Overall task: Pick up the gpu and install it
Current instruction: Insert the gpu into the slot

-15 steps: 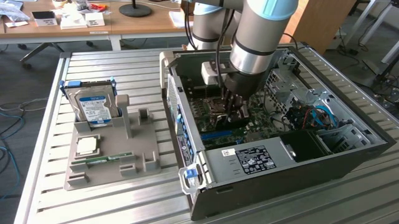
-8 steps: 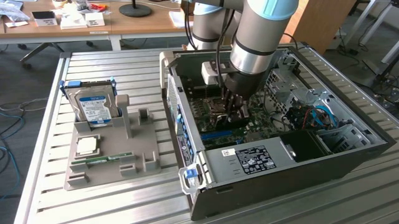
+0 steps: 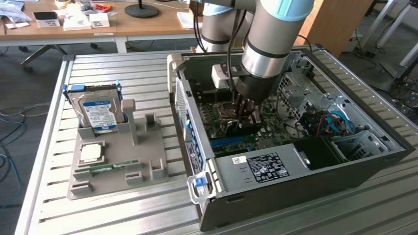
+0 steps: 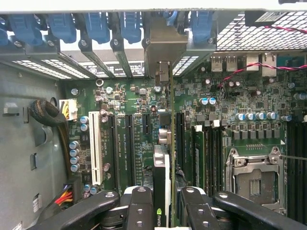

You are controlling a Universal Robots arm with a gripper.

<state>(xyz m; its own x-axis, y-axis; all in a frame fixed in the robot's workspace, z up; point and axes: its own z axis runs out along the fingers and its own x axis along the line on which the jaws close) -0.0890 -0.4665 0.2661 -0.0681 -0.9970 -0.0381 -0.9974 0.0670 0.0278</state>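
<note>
My gripper (image 3: 245,111) reaches down into the open computer case (image 3: 365,156), over the green motherboard (image 3: 222,115). It is shut on the gpu (image 3: 240,128), a dark card held on edge just above the board. In the wrist view the gpu (image 4: 162,167) shows edge-on between my black fingers (image 4: 139,206), standing over the expansion slots (image 4: 130,148). Its silver bracket (image 4: 165,52) lies against the case's rear slot openings. I cannot tell whether the card's edge sits in a slot.
A grey holder (image 3: 117,171) on the slatted table carries a hard drive (image 3: 98,115), a processor (image 3: 91,152) and a memory stick (image 3: 112,168). Inside the case are the power supply (image 3: 265,169), blue cables (image 3: 339,122), the empty CPU socket (image 4: 254,179) and blue slot clips (image 4: 96,26).
</note>
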